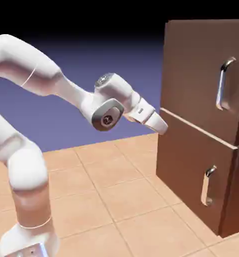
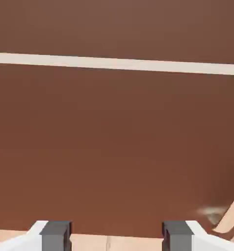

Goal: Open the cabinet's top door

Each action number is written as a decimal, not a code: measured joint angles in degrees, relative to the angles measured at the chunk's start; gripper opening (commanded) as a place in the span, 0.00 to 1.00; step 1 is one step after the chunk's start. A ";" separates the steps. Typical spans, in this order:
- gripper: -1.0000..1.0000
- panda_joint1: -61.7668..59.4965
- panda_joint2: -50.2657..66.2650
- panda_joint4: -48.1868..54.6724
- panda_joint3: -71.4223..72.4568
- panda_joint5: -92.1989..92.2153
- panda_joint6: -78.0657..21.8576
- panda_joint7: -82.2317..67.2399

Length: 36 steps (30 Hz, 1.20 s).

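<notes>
— What's the cabinet (image 1: 191, 145) like?
— Tall, boxy, dark brown, upright at the exterior view's right, on the tiled floor.
— And the top door (image 1: 199, 75)?
— Shut — flat brown wood above the shorter door, a pale strip between them.
— Its handle (image 1: 225, 83)?
— Long, silver, curved at the top — upright, near the door's right side there.

A tiled floor (image 1: 136, 201) in pale peach-orange, its squares marked off by thin, slightly darker grout lines — on it stands the tall dark-brown cabinet (image 1: 191, 165), upright at the exterior view's right, its lower edge meeting the tiles
</notes>
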 measured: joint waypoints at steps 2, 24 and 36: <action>0.50 1.73 -0.51 1.25 -1.96 -4.98 0.05 3.75; 0.50 20.77 -6.15 15.00 -23.46 -59.80 0.65 44.96; 0.50 31.16 -9.22 22.51 -35.19 -89.70 0.97 67.44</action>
